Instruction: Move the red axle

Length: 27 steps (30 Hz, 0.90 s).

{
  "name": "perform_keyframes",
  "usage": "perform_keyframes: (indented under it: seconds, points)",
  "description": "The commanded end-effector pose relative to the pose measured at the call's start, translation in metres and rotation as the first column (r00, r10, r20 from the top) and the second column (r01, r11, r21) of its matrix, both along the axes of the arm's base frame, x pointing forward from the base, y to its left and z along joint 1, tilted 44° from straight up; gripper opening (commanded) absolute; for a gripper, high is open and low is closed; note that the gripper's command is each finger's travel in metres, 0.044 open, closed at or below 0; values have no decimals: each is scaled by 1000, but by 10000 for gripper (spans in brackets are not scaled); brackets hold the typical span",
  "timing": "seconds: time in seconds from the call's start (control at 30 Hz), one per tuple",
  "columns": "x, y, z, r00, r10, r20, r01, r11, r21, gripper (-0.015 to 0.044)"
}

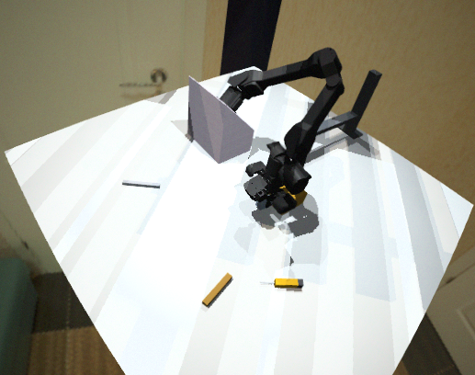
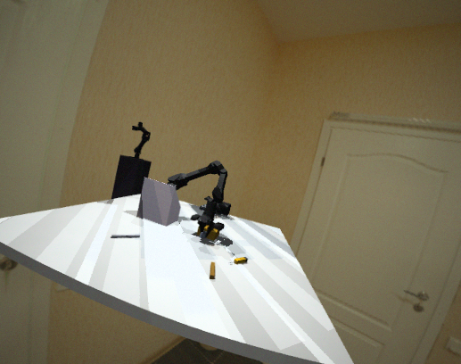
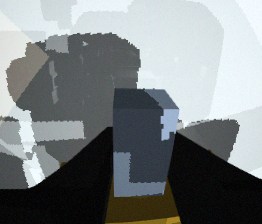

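Gripper (image 1: 269, 193) (image 2: 204, 232) (image 3: 138, 133) is closed on a blue-grey block (image 3: 144, 145), squarish end showing between the black fingers in wrist view. Whether it's the end of something longer, can't tell. Just below the block in that view, a yellow-orange body (image 1: 297, 197) (image 2: 211, 232) (image 3: 142, 207); in top view it's beside and partly under the gripper. Contact between block and yellow body unclear.

Red axle: can't be made out in any view, so seat in beam or V-blocks not readable. Fingers and arm (image 1: 329, 69) (image 2: 217, 167) cover a lot here. Arm bends up and over, then down to the gripper.

Farther out on the white table (image 1: 185, 331) (image 2: 175, 285): yellow-handled tool (image 1: 288, 283) (image 2: 241, 260) lying flat, dark end cap, thin pale shaft; near it an orange bar (image 1: 217, 289) (image 2: 212, 270), flat, angled in top view, the two apart. Thin grey bar (image 1: 141, 185) (image 2: 125, 236) flat, well apart from both. Mauve panel (image 1: 219, 124) (image 2: 159, 202) stands upright by the arm's base end. Dark post (image 1: 367, 96) rises at the table's far side. Behind the table, second black arm (image 2: 143, 143) on dark box (image 2: 132, 176).
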<state>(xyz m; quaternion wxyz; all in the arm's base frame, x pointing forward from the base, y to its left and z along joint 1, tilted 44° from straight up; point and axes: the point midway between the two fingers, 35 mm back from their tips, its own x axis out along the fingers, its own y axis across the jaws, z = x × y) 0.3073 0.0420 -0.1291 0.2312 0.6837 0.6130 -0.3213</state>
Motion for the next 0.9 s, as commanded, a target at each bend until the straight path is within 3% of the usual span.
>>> perform_keyframes:
  seconds: [0.0,0.33,0.87]
  points:
    - [1,-5,-4,1000,-1,1,1,1000,6,0]
    - [-2,-40,-38,1000,-1,2,1,1000,4,0]
    - [-2,-53,-27,1000,-2,3,2,1000,1,0]
